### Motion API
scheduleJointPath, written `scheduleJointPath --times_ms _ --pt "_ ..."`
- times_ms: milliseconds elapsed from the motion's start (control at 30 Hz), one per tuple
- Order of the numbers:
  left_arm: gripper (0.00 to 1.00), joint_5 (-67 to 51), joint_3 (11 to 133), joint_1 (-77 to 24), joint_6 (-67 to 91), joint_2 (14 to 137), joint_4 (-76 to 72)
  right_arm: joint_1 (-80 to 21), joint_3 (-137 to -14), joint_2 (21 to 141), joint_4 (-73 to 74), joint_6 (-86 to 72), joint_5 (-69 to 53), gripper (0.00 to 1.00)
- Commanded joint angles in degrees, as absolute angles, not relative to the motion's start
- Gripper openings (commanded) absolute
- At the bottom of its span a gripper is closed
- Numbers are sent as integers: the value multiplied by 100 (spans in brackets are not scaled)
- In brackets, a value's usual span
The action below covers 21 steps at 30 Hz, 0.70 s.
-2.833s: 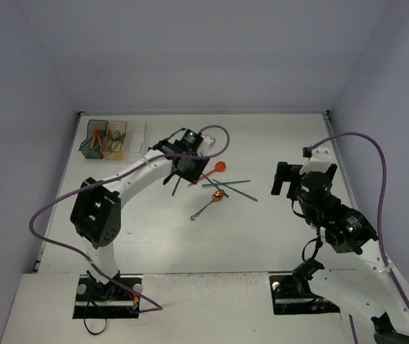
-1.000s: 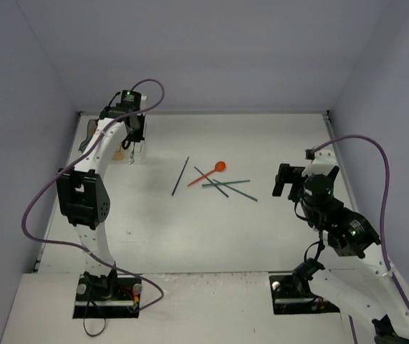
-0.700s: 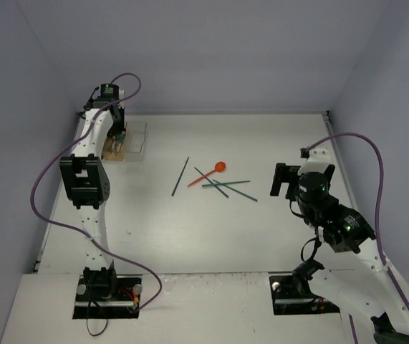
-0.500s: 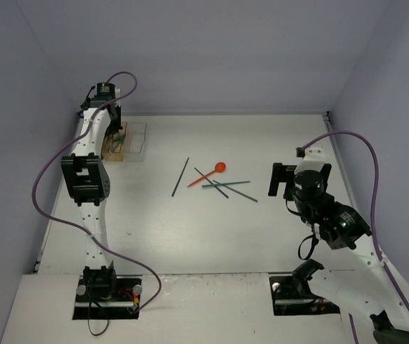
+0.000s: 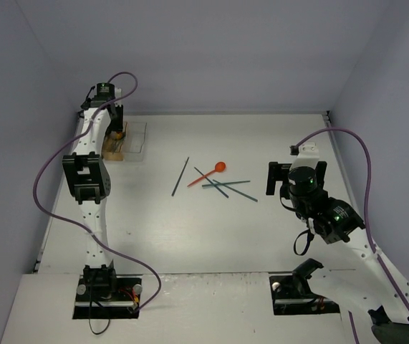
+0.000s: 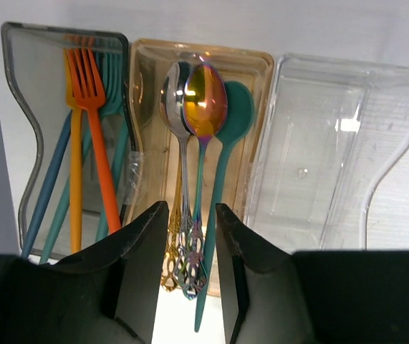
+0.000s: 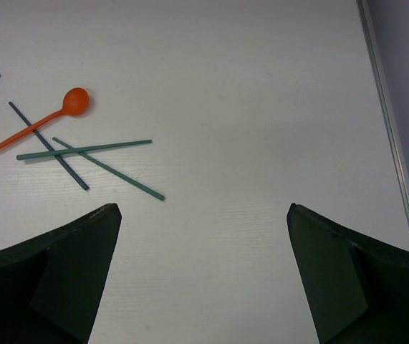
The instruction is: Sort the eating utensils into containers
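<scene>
Left gripper [image 6: 191, 215] jaws narrowly apart above amber bin [image 6: 261, 61]; right gripper [image 7: 204, 211] wide apart, empty. Risk: crossed sticks [image 7: 82, 150] and orange spoon [image 7: 32, 132] scatter if pinched together.

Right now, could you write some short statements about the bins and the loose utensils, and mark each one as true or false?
1. The amber bin holds spoons. True.
2. The clear bin holds a fork. False: nothing shows inside it.
3. The forks lie in the dark grey bin. True.
4. The orange spoon lies in a bin. False: it lies on the table, across a dark stick.
5. The right gripper grips a stick. False: it is open, with nothing between its fingers.
</scene>
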<state>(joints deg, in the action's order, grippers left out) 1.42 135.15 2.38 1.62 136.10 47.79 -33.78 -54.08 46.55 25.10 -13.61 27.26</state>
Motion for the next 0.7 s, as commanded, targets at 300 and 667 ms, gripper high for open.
scheduleJointPath --times_ms 300,667 --pt "32 -963 11516 -1982 -298 11430 4543 -3349 -5539 4320 2199 -1311 3000 100" --pt "33 -1182 10568 -3309 -482 11715 4347 -3349 -5520 4047 2206 -1362 2785 100"
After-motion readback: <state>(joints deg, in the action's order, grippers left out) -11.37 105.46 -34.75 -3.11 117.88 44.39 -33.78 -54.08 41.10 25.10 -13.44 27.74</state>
